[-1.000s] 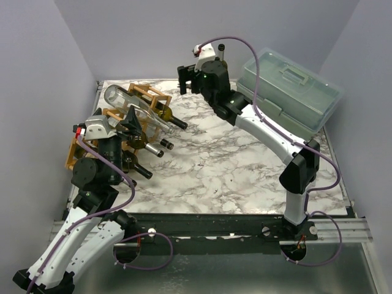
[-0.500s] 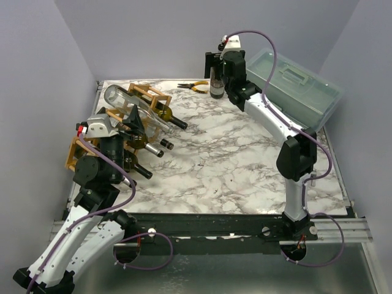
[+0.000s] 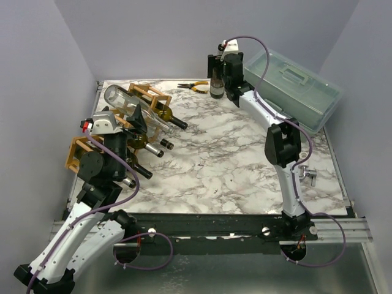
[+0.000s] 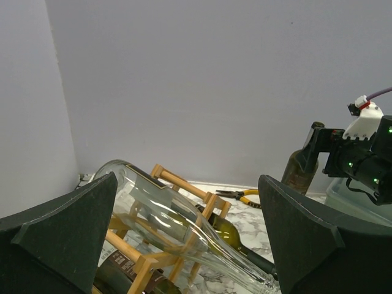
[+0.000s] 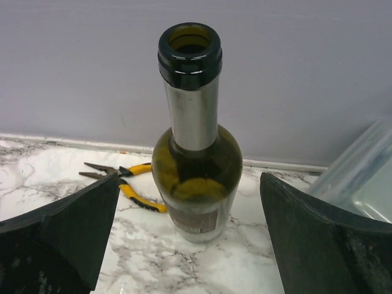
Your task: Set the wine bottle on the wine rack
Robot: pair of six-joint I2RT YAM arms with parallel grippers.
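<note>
Marble tabletop (image 3: 233,159) inspected: one wine bottle (image 5: 195,177) stands upright at the far edge, near one pair of pliers (image 3: 193,87) and one toolbox (image 3: 288,82). My right gripper (image 5: 190,236) is spread wide either side of it, untouching, apparently lined up to grasp. My left gripper (image 4: 184,233), equally wide and empty, hovers by the single wine rack (image 3: 142,92), which holds six lying bottles by my count.

Right arm (image 3: 264,117) stretched far toward the back, elbow raised, right gripper (image 5: 190,180) level with jaws spread wide, left arm (image 3: 86,220) folded up near its base, left gripper (image 4: 187,202) jaws equally wide, gripping nothing.
</note>
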